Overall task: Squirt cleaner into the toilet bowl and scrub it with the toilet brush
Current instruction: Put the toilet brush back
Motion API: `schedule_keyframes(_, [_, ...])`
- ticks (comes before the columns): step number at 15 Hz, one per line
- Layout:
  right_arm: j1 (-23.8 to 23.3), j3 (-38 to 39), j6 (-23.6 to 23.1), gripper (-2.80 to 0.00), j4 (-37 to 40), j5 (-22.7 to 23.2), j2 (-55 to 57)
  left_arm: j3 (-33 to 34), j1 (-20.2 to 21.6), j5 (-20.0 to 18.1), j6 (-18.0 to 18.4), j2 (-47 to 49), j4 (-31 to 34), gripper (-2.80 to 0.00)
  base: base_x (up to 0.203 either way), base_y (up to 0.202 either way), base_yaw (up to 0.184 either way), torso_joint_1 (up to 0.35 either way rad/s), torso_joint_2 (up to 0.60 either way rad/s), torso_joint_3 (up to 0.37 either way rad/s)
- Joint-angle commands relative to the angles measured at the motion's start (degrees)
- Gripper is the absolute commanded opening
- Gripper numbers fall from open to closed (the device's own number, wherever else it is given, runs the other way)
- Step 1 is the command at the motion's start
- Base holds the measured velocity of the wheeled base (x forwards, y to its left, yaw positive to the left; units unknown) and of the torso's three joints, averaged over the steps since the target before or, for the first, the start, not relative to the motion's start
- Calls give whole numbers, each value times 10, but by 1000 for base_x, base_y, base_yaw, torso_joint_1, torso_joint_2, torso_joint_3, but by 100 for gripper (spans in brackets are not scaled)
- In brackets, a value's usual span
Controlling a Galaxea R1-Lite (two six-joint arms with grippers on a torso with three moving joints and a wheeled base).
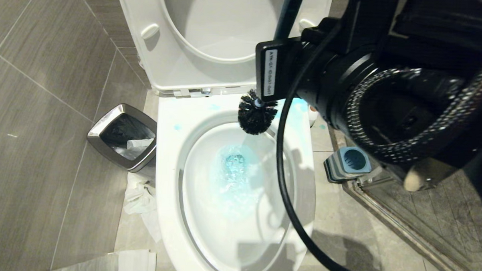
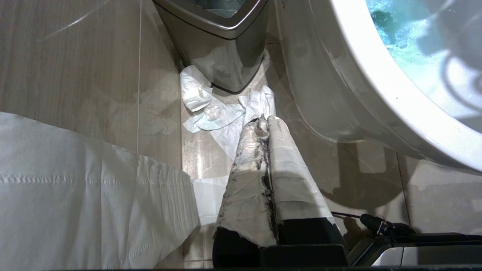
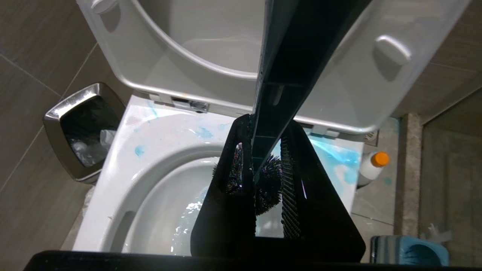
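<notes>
Cleaner step looks done: turquoise-blue liquid sits in the water of the toilet bowl [image 1: 171,181] & blue smears mark the rim at the back, esp. on the robot's right side by the hinge. The cleaner [image 3: 371,168] bottle, orange cap on, stands upright on the floor just beside the bowl's right rear corner, apart from both arms. The right gripper [image 3: 265,165] has its jaws nearly closed on the handle of the toilet brush [image 1: 257,115], clamping it w/ the fingers on either side of the shaft. Brush head hangs in the air over the rear part of the bowl opening, above the rim; whether it touches the ceramic can't be told, but it appears clear of the water. Long axis runs steeply, near upright w/ a slight lean: bristle head points down toward the bowl, handle end goes up past the raised seat and lid & out of the head view. Judged progress: squirt finished, brush in hand; how much scrubbing has been done can't be told, & putting the brush back in the blue-and-grey holder [image 1: 347,164], on the floor to the bowl's right, is left. The left gripper [image 2: 265,122] is parked low beside the bowl w/ wrapped fingers pressed together, holding nothing, near crumpled paper [image 2: 211,109] on the floor by the steel bin [image 1: 122,136].
</notes>
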Motion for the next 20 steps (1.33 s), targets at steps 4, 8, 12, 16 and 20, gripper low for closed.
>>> schedule_keyframes(4, [-30, -10, -3, -280, 121, -44, -108, 0, 0, 0, 0, 1, 0, -280, 0, 0, 0, 0, 0, 0])
schedule_keyframes(8, [-151, -1, 7, -280, 178, -22, -130, 0, 0, 0, 0, 1, 0, -280, 0, 0, 0, 0, 0, 0])
schedule_keyframes(12, [-322, 78, 62, -280, 180, 133, -121, 0, 0, 0, 0, 1, 0, -280, 0, 0, 0, 0, 0, 0])
schedule_keyframes(16, [-447, 171, 92, -280, 92, 231, -99, 0, 0, 0, 0, 1, 0, -280, 0, 0, 0, 0, 0, 0])
schedule_keyframes(20, [-522, 229, 94, -280, 42, 311, -70, 0, 0, 0, 0, 1, 0, -280, 0, 0, 0, 0, 0, 0])
